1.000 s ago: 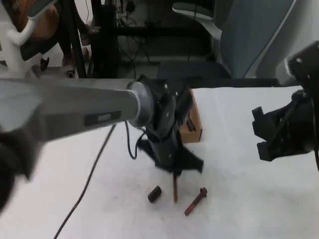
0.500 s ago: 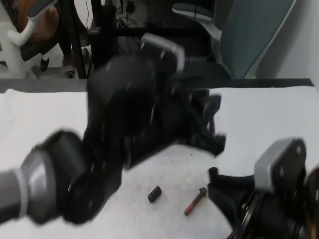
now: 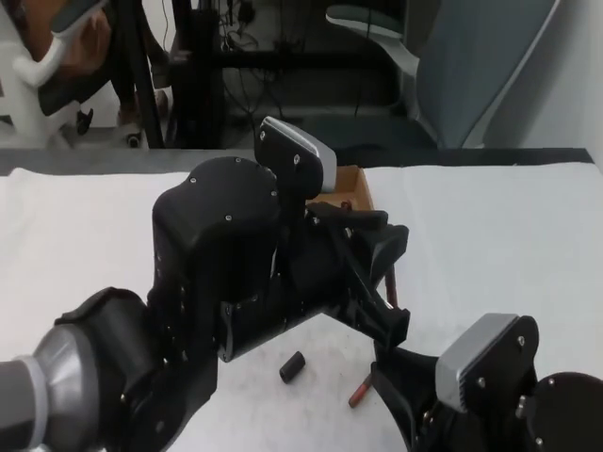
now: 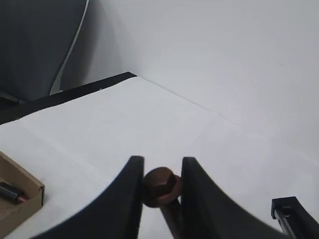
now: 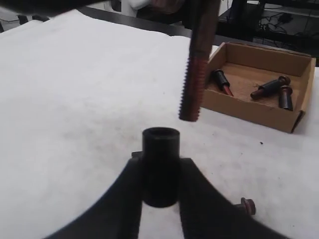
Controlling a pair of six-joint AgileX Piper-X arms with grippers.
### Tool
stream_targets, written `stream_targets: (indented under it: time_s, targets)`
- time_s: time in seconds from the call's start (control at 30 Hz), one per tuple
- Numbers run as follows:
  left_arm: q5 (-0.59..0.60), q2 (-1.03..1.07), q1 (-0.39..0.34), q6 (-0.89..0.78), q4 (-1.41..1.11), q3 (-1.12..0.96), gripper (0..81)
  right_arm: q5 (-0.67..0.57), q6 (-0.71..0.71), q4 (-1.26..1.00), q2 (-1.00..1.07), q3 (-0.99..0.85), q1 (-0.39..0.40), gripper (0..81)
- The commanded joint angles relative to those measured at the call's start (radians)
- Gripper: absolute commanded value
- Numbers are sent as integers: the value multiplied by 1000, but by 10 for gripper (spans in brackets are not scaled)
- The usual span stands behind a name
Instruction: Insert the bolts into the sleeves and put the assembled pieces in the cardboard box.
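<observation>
My left gripper (image 4: 161,167) is shut on the head of a reddish bolt (image 4: 160,185). That bolt (image 5: 196,69) hangs point down, its threaded tip just above and slightly to one side of a black sleeve (image 5: 160,144). My right gripper (image 5: 160,167) is shut on this sleeve and holds it upright, open end up. In the high view the left arm (image 3: 236,273) holds the bolt (image 3: 390,282) over the right arm (image 3: 485,377). On the bench lie a second sleeve (image 3: 293,366) and a second bolt (image 3: 360,391). The cardboard box (image 5: 259,107) holds several assembled pieces.
The box (image 3: 353,181) stands at the back of the white bench, behind the left arm. The loose bolt (image 5: 246,205) lies close beside the right gripper. White cloth stretches bare to both sides. Chairs and cables stand beyond the far edge.
The left arm has lifted the bolt off the bench and swung it to the right. The right arm has come from the right edge to the near right, under the bolt.
</observation>
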Motion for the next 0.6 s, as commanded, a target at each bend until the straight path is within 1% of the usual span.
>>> stream_targets:
  time_s: [0.0, 0.13, 0.57]
  targets:
    - [21, -18, 1, 35, 11, -2, 18, 24, -31, -20, 0, -2, 2, 4]
    - [15, -18, 1, 80, 49, -2, 18, 52, -32, -20, 0, -6, 2, 4]
    - [12, -18, 1, 102, 56, -2, 18, 52, -29, -41, 0, -6, 2, 4]
